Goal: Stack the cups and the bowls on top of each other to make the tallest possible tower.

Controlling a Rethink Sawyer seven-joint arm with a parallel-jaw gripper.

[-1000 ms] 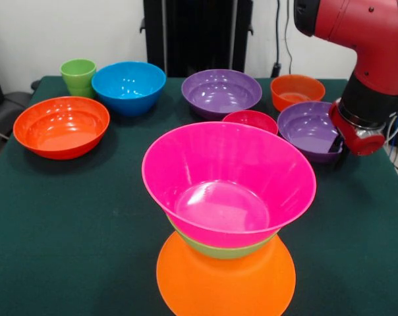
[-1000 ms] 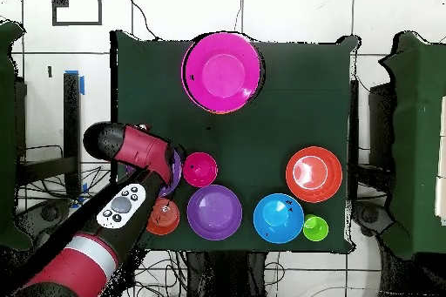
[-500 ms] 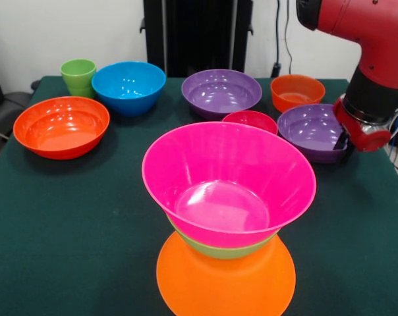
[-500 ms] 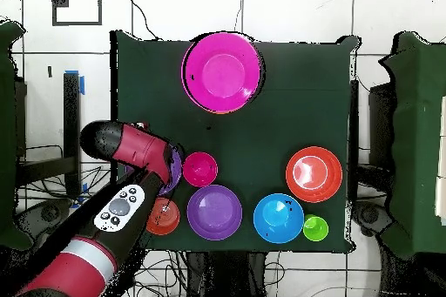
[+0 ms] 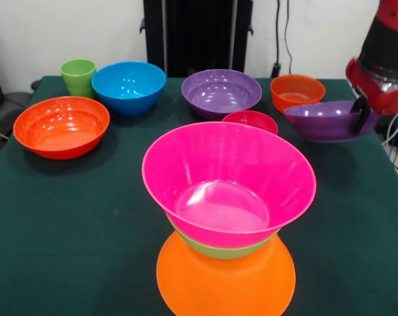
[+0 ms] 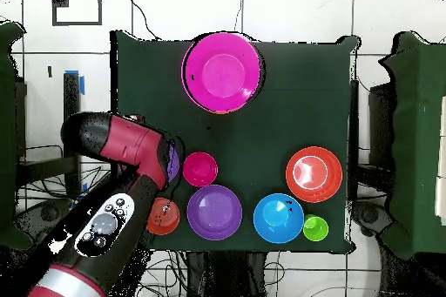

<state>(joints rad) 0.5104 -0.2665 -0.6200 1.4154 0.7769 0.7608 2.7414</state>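
The tower stands at the table's near edge in the front view: a large pink bowl (image 5: 228,181) on a green bowl (image 5: 222,251) on an upturned orange bowl (image 5: 225,282). From overhead only the pink bowl (image 6: 222,73) shows. My gripper (image 5: 362,116) is at the far right, shut on the rim of a smaller purple bowl (image 5: 324,120) and holding it tilted above the table. In the overhead view the arm (image 6: 131,150) covers the gripper, and only a sliver of that bowl (image 6: 172,165) shows. The light-green cup (image 5: 78,76) stands at the far left.
On the green table (image 5: 67,217) sit a red-orange bowl (image 5: 61,125), a blue bowl (image 5: 128,85), a larger purple bowl (image 5: 221,92), a small orange-red bowl (image 5: 297,91) and a small magenta-red bowl (image 5: 250,121). The black pedestal (image 5: 198,33) stands behind.
My gripper has risen with the smaller purple bowl, which was resting on the table and now hangs tilted above it. The arm has moved up and to the right in the front view.
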